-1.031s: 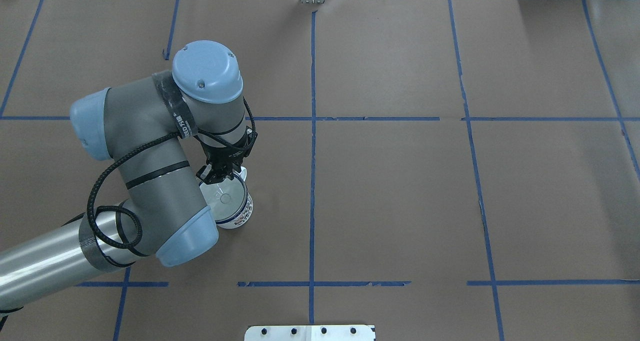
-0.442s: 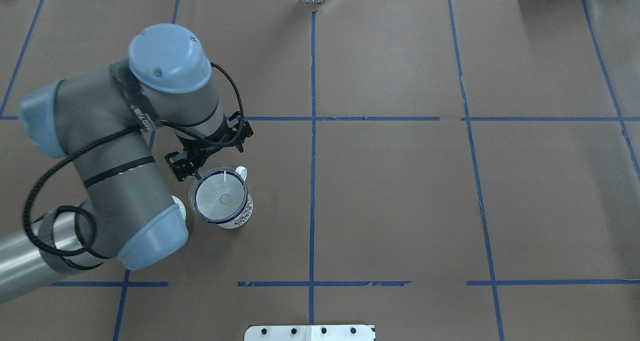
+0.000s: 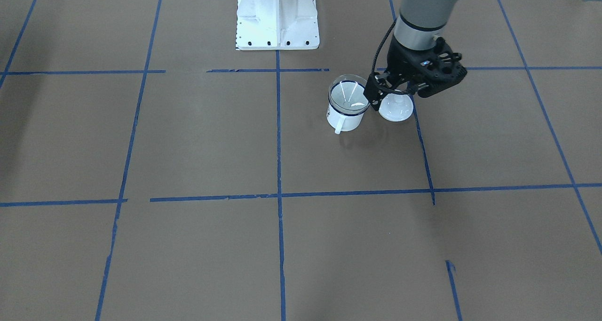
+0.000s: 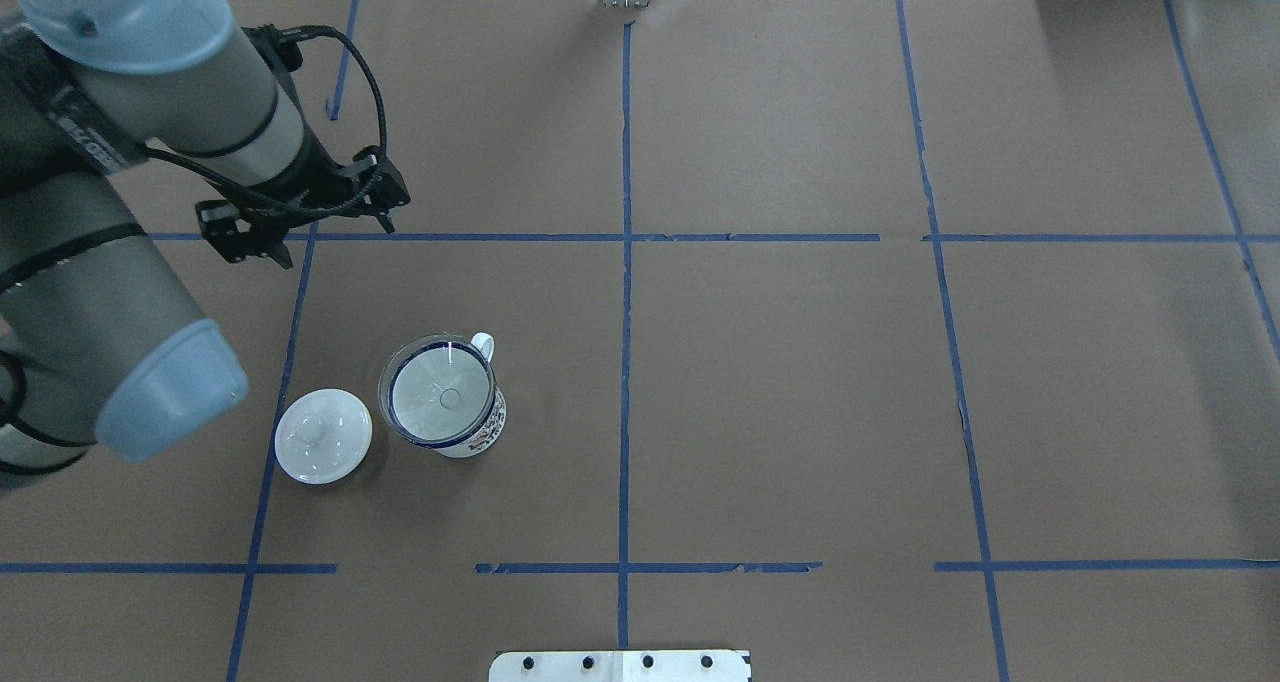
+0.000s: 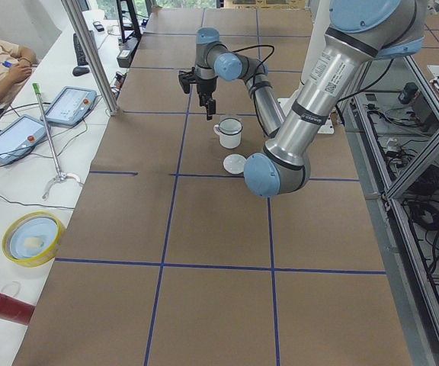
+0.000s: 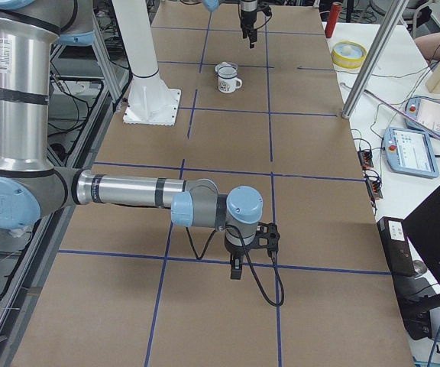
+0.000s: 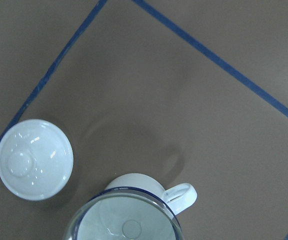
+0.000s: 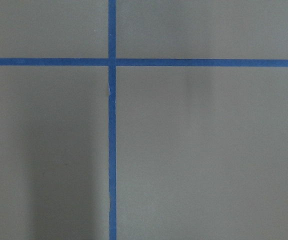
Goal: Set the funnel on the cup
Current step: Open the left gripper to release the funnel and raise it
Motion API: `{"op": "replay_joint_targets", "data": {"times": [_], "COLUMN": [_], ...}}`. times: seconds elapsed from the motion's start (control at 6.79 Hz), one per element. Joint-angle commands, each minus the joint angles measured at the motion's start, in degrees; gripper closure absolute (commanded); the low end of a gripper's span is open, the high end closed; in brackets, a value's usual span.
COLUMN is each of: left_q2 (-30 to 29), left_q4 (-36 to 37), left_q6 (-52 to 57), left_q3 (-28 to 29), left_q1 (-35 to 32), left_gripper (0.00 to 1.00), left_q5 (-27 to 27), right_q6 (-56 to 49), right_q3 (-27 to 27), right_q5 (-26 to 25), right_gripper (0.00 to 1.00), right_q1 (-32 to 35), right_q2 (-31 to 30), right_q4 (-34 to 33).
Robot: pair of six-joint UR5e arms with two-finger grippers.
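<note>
The clear funnel (image 4: 440, 394) sits in the mouth of the white cup (image 4: 487, 430), which stands upright with its handle pointing away from the robot. The funnel (image 3: 349, 95) on the cup (image 3: 345, 118) also shows in the front view. The left wrist view shows the funnel (image 7: 126, 222) and the cup's handle (image 7: 181, 195) at its bottom edge. My left gripper (image 4: 300, 234) is open and empty, raised above the table, apart from the cup on its far left side. My right gripper (image 6: 237, 267) hangs over bare table far from the cup. It is open.
A round white knobbed lid (image 4: 322, 435) lies on the table just left of the cup, also in the left wrist view (image 7: 34, 159). The white robot base (image 3: 277, 20) stands behind the cup. A yellow bowl (image 5: 33, 238) and a metal post (image 5: 90, 53) stand at the table's side.
My left gripper has risen and pulled away from the cup toward the far left, uncovering the white lid. The funnel has stayed on the cup.
</note>
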Motion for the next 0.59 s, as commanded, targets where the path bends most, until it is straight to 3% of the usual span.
{"op": "replay_joint_targets", "data": {"times": [0.0,0.29,0.44], "left_q2": [8.47,16.38,21.29], "left_q4": [-3.86,-4.05,-4.23], "left_q6": [18.19,38.73,49.29], "left_q3": [-0.12,0.49,0.85], "left_q1": [-10.92,-22.86,-28.49], "left_gripper": [0.00,0.00,0.00], "left_q5": [-5.30,-11.79,-12.43], "right_q6": [0.00,0.00,0.00], "right_q3": [0.01,-0.07,-0.07], "right_q5": [0.00,0.00,0.00], "right_gripper": [0.00,0.00,0.00], "right_q1": [0.00,0.00,0.00], "right_q2": [0.00,0.00,0.00], "right_q4": [0.00,0.00,0.00]}}
